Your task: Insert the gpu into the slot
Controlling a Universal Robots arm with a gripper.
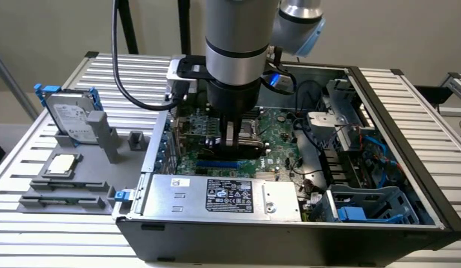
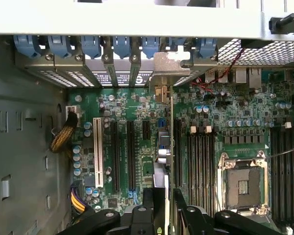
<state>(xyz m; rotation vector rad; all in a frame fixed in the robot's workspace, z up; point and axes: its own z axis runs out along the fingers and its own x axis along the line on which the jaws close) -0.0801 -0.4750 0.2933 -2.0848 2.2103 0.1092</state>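
**Item:** small flat green circuit card with bulky black rectangular cooler (the gpu).

**Location:** hanging inside the open black computer case, low over the large green motherboard and just beside the long narrow bright blue plastic slot. Part of the blue strip is showing uncovered in the exterior view, so the card is judged not to be seated. Whether the card edge is touching the slot cannot be told.

**Holder:** pincer, clamping narrow on the gpu from both faces.

**Hazards (judged):**
- The card edge is possibly sitting off the slot's line, and pressing down so would be loading the motherboard instead of the connector.
- The thin metal end bracket is riding close to the grey rear frame with blue clips, and it could be catching there and tilting the card.
- The card could be slipping in the pincer under push.

**Arm pose:** thick grey arm column standing near vertical, wrist pointing straight down into the case. The case is resting on the slatted metal surface.
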